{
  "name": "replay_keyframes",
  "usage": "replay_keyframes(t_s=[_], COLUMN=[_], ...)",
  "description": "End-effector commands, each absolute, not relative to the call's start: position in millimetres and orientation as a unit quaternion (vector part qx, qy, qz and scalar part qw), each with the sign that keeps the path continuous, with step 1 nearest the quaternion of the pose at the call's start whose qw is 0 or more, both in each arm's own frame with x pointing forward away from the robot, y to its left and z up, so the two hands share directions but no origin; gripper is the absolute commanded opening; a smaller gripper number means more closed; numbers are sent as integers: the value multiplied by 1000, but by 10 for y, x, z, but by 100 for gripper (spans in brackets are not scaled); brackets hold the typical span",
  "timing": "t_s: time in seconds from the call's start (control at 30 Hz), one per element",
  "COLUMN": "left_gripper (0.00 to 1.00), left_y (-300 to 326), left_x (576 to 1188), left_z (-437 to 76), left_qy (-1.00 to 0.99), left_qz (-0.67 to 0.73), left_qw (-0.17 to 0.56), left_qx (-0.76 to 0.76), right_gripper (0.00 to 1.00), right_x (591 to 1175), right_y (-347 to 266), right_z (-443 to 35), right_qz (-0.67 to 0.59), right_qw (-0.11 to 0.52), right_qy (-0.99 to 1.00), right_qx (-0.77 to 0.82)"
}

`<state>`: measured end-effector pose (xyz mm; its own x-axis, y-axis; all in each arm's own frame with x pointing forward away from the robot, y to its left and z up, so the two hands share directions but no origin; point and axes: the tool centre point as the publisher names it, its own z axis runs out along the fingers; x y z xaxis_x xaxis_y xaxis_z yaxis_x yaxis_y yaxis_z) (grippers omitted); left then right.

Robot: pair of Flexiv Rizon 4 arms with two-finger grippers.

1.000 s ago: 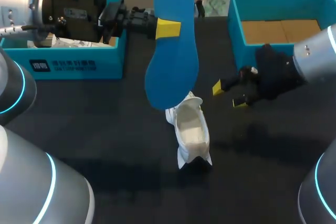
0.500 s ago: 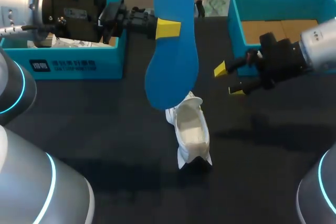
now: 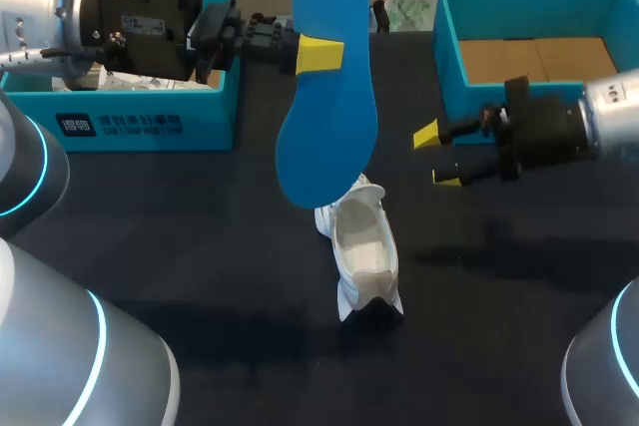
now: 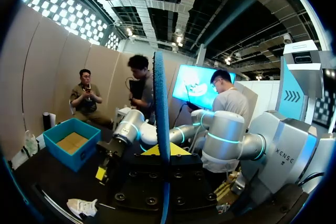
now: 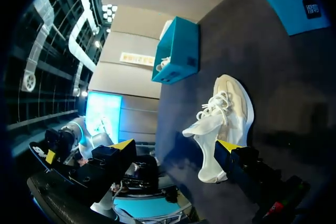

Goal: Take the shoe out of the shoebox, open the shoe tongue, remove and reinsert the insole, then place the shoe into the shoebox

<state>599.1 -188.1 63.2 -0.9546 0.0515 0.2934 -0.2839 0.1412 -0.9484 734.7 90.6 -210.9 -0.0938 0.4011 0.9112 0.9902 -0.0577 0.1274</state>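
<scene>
Insole (image 3: 329, 97) pinched upright in left tool (image 3: 324, 54) at top centre, over shoe (image 3: 362, 246) lying lengthwise up-frame on bench (image 3: 200, 246); right tool (image 3: 436, 155) agape centre-right, aimed frame-left.

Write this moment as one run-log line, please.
left gripper: shut on flat blue insole, raised | right gripper: open, empty | white laced shoe: resting on dark table

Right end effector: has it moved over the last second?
Yes. In the head view the right end effector has shifted up the view, away from the shoe and toward the right box's near corner; the shoe stayed put.
</scene>
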Motion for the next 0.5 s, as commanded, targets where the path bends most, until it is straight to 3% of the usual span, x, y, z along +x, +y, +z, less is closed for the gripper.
replay_keyframes(t_s=[0.03,0.5], left_gripper=[0,0], left_y=[-1906,-1906], left_x=[6003,6003], left_z=[627,627], left_qy=[-744,-744], left_qz=[651,651], left_qw=[129,129], left_qx=[77,77], right_gripper=[100,100], right_x=[7333,7334], right_y=[883,893], right_z=[-1995,-1899], right_qz=[-443,-483], right_qw=[342,391], right_qy=[-593,-563], right_qx=[-579,-545])
